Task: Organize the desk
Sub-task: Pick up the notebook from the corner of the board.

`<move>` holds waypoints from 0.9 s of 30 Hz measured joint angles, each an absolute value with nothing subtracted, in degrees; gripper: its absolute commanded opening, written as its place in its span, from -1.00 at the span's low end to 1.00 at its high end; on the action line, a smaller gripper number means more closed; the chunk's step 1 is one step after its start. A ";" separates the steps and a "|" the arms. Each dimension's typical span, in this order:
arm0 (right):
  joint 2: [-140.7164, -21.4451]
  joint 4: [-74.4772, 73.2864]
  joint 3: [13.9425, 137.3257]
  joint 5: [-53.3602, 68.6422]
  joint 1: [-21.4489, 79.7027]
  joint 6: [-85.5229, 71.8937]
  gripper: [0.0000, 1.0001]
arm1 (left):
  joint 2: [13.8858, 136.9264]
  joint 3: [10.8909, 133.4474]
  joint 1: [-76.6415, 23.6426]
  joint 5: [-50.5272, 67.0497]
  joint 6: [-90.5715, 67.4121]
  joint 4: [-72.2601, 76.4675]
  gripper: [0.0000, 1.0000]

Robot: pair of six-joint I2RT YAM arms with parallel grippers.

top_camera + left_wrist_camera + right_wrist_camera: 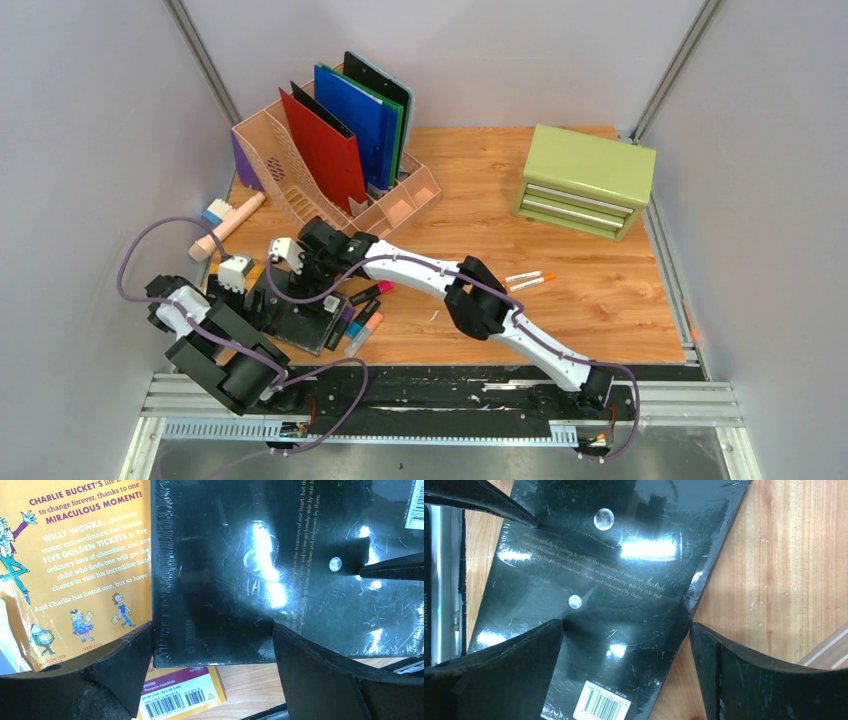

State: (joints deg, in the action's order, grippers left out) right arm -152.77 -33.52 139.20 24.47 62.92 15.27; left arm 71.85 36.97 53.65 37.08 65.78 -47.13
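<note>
On the desk (500,200), near its front left, a black shrink-wrapped book (305,322) lies flat. It partly covers a yellow children's book (75,555). My left gripper (212,632) hangs open just over the black book's near corner, one finger at its left edge and the other over its cover. My right gripper (626,627) reaches across from the right. It stands open above the same book (599,580), beside its barcode end. In the top view both grippers, left (262,300) and right (305,272), crowd over the book. Neither holds anything.
A file rack (300,170) with red, blue, green and black folders stands at the back left. A green drawer cabinet (585,180) sits back right. Several markers (362,322) lie beside the book and two orange-capped pens (530,281) mid-desk. A pink roll (228,225) lies at the left edge.
</note>
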 measured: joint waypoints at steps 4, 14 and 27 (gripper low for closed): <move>-152.94 -33.32 139.24 26.28 62.76 15.00 0.94 | 70.67 36.14 53.65 37.10 64.75 -46.26 0.86; -153.58 -33.10 139.24 34.57 60.75 12.91 0.58 | 65.58 32.58 53.65 37.54 60.66 -41.85 0.84; -153.75 -32.25 139.24 45.67 57.78 3.25 0.39 | 63.18 29.69 53.65 39.11 55.51 -36.82 0.83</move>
